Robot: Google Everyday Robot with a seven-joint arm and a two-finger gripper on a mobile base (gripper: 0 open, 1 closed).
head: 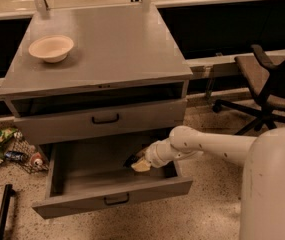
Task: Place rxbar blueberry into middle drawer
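Note:
The middle drawer (87,196) is pulled out wide, a grey tray with a dark pull handle (116,199) on its narrow front panel. My gripper (140,163) reaches in from the right and sits low over the right part of the drawer floor. It is opening at the rxbar blueberry (131,159), a small dark bar that sticks out to the left of the pale fingertips, just above or on the drawer bottom.
The drawer above (102,120), with a black curved handle, is closed. A cream bowl (51,47) sits on the cabinet top at the left. A wire basket with litter (12,151) lies on the floor at the left. An office chair (269,86) stands at the right.

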